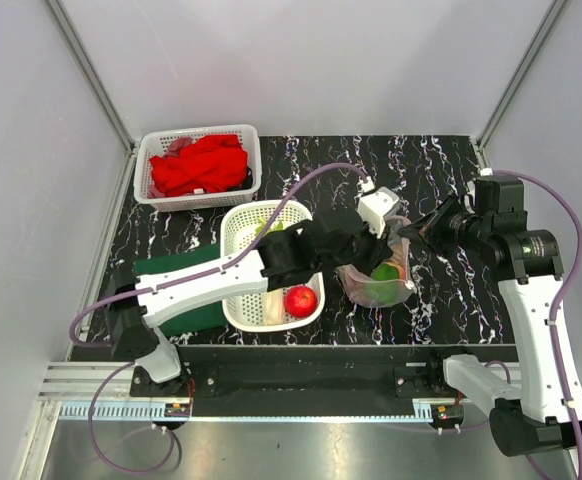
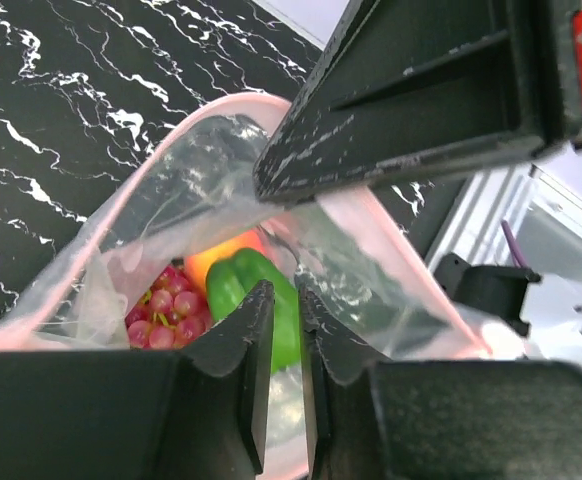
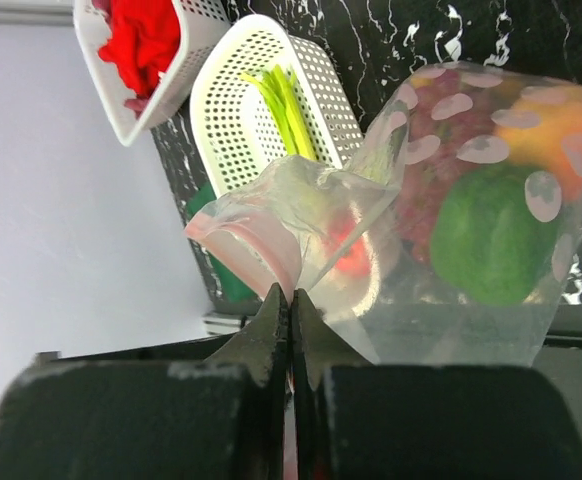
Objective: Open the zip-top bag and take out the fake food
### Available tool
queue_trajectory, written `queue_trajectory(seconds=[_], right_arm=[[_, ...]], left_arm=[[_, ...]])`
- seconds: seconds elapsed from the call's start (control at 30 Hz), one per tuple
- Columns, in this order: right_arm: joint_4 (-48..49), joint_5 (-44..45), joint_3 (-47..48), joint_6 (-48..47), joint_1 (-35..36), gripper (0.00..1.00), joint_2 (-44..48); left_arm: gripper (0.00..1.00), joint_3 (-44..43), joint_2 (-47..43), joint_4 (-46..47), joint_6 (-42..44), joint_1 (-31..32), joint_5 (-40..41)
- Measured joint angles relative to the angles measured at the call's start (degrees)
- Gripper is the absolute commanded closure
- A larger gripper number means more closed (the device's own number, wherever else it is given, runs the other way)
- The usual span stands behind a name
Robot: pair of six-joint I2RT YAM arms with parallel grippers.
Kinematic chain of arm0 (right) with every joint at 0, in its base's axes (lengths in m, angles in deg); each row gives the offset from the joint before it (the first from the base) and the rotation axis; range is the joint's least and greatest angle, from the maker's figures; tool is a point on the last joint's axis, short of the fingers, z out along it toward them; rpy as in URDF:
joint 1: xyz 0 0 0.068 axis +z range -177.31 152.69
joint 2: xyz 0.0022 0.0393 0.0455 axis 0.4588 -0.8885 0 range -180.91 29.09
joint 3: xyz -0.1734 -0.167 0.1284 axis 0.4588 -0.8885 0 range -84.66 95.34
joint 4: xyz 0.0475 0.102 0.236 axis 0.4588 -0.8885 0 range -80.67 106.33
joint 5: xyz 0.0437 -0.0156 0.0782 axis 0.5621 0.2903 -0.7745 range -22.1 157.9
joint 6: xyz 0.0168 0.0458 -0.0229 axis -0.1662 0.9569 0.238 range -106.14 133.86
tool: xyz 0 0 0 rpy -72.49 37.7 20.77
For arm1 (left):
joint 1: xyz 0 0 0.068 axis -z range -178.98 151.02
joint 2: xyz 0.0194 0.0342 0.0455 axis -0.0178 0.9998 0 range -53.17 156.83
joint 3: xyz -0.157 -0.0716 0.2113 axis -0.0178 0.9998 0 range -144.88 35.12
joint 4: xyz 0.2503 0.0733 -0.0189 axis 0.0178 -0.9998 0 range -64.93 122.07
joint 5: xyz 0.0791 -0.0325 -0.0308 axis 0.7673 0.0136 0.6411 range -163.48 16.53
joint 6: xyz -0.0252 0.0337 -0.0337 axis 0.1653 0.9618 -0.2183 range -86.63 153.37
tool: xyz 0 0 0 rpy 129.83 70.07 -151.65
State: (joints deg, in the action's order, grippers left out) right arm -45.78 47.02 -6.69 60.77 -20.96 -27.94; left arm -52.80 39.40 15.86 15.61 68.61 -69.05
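The zip-top bag point(image 1: 371, 292) stands open on the black marbled table, its pink zip rim spread wide. Inside it lie a green pepper point(image 2: 233, 285), purple grapes point(image 2: 166, 305) and an orange peach point(image 2: 221, 255). They also show through the bag's wall in the right wrist view, the pepper point(image 3: 486, 235) lowest. My left gripper point(image 2: 283, 300) is over the bag's open mouth, jaws almost together. My right gripper point(image 3: 291, 295) is shut on the pink strip of the far rim point(image 3: 251, 245). A red apple point(image 1: 301, 300) and a leek point(image 3: 281, 105) lie in the white basket point(image 1: 233, 225).
A second white basket point(image 1: 201, 132) with a red cloth point(image 1: 199, 165) stands at the back left. A green cloth point(image 1: 176, 270) lies to the left of the near basket. White walls close off the back and both sides. The right arm point(image 1: 516, 250) stands beside the bag.
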Motion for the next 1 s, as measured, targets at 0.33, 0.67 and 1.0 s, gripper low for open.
queue_trajectory(seconds=[0.33, 0.67, 1.0], right_arm=[[2.4, 1.9, -4.1, 6.7, 0.0, 1.00, 3.4], [2.4, 2.4, -5.7, 7.6, 0.0, 1.00, 3.8], [-0.2, 3.9, -7.1, 7.4, 0.0, 1.00, 5.0]], left_arm=[[0.80, 3.4, 6.1, 1.2, -1.6, 0.3, 1.4], [0.38, 3.7, 9.7, 1.7, -6.8, 0.3, -0.6], [0.33, 2.3, 15.6, 2.1, -10.0, 0.6, 0.3]])
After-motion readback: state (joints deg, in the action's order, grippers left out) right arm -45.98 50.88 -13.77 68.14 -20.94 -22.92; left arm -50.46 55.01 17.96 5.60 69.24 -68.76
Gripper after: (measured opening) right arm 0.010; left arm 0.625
